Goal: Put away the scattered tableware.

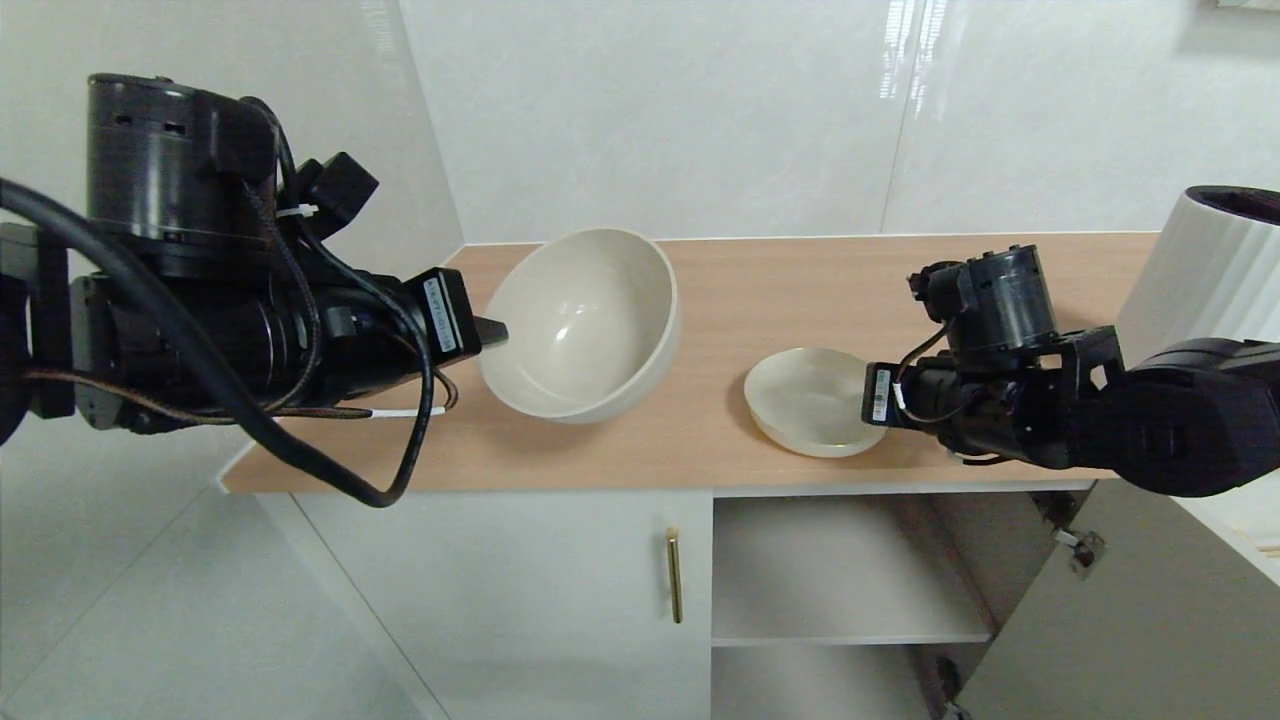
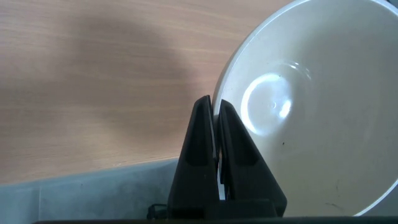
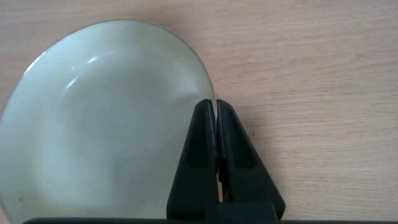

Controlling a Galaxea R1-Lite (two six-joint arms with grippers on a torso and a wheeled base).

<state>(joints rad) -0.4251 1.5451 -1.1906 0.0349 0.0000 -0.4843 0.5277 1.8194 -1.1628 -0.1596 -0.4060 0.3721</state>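
The left tool (image 1: 497,332), reaching in from the left, pinches the left rim of the bowl (image 1: 590,320), while the right tool (image 1: 866,393), coming from the right, clamps the right rim of the plate (image 1: 808,400).

Bright, even light falls from overhead; streaky glare marks the glossy white wall tiles (image 1: 905,60); a round highlight sits inside the large cream ceramic bowl (image 1: 585,320), fainter sheen on the shallow opaque dish (image 1: 810,400); soft shadows dim the light wooden countertop (image 1: 790,290).
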